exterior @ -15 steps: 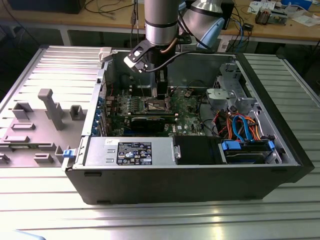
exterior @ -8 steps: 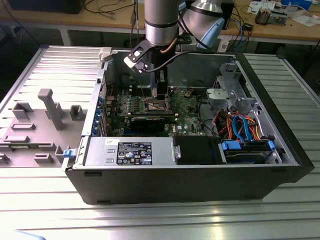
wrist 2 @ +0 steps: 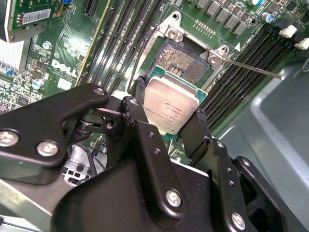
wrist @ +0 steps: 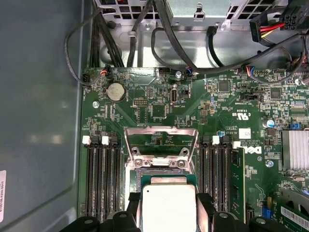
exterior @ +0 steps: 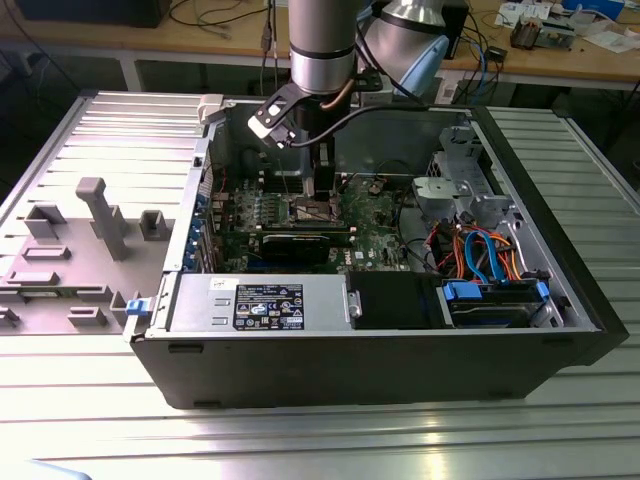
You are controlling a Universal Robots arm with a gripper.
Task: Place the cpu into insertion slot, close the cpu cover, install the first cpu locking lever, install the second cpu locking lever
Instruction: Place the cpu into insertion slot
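Observation:
My gripper (wrist 2: 169, 104) is shut on the cpu (wrist 2: 170, 99), a small square chip with a silver-grey top, pinched by two opposite edges between black fingers (wrist 2: 197, 129). The chip hangs tilted just over the near edge of the insertion slot (wrist 2: 182, 60), whose brownish pin field lies bare inside its silver rim. In the first wrist view the cpu (wrist: 167, 209) sits between the fingers, and the cpu cover (wrist: 161, 141) stands swung up beyond the slot. A thin locking lever (wrist 2: 253, 70) sticks out beside the slot. In the exterior view the gripper (exterior: 318, 192) reaches down into the open computer case.
Long memory slots (wrist: 101, 174) flank the socket on both sides. A black graphics card (exterior: 300, 243) lies in front of the socket. The case's grey side wall (wrist: 38, 121), cable bundles (exterior: 480, 255) and a power supply (exterior: 265, 305) surround the green board.

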